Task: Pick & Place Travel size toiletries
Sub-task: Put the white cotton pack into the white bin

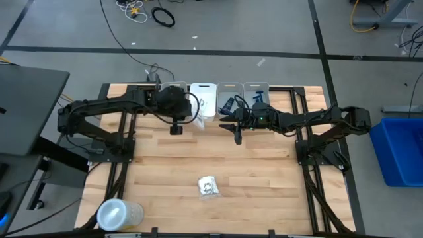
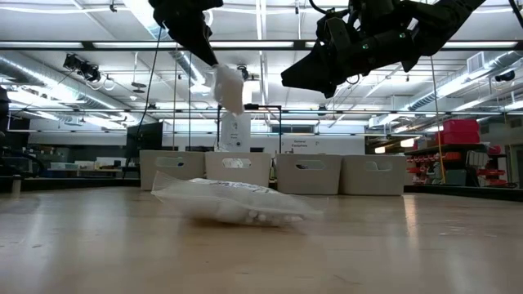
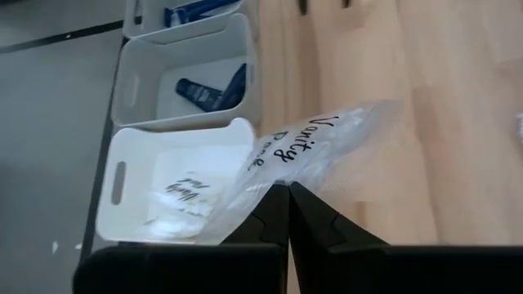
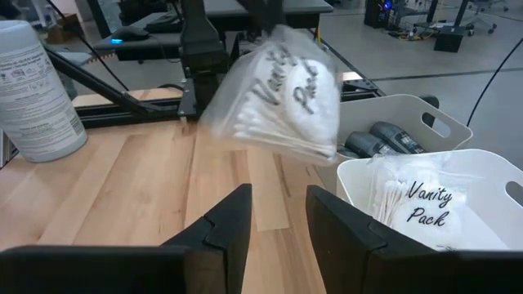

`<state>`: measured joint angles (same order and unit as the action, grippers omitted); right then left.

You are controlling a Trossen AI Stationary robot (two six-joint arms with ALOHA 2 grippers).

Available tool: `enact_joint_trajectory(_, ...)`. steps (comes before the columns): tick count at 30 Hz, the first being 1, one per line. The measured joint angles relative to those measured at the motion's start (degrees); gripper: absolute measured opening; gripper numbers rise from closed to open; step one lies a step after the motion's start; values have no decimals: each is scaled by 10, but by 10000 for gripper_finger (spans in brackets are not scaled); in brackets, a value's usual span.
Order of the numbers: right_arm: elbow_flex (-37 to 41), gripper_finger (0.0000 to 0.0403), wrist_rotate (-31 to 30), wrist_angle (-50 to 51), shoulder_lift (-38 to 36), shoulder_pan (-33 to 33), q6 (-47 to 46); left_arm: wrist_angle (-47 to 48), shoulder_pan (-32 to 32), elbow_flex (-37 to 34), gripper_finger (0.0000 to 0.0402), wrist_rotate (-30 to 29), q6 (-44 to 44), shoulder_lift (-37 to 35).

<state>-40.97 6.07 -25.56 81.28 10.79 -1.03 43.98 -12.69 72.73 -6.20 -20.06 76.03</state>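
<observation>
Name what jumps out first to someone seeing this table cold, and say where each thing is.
The left gripper is shut on a clear vanity pack of cotton swabs, hanging in the air near the row of bins at the table's far edge. The white bin already holds a matching pack. Another packet lies alone mid-table toward the near edge, and the right gripper hangs open and empty beside the bins.

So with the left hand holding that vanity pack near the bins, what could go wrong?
The left hand pinches only the vanity pack's edge, so it may slip out short of the white bin. The right hand hangs open close by; the arms could clash. Another packet lies mid-table, not yet picked.
</observation>
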Motion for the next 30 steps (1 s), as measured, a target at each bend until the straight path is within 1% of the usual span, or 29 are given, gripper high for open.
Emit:
enact_joint_trajectory(9,0,126,0,0,0,0,0,-16,-50,0,3,-5,-33,0)
enact_joint_trajectory(16,0,124,-1,0,0,0,0,-24,-91,0,3,-5,-82,0)
enact_joint_trajectory(19,0,123,-15,0,0,0,0,-48,-109,0,4,-4,-108,0)
enact_joint_trajectory(21,0,124,-19,0,0,0,0,-65,-122,0,4,4,-127,0)
enact_joint_trajectory(24,0,125,-21,0,0,0,0,-97,-143,0,3,31,-149,0)
enact_joint_trajectory(30,0,124,-20,0,0,0,0,-149,-181,0,3,61,-156,0)
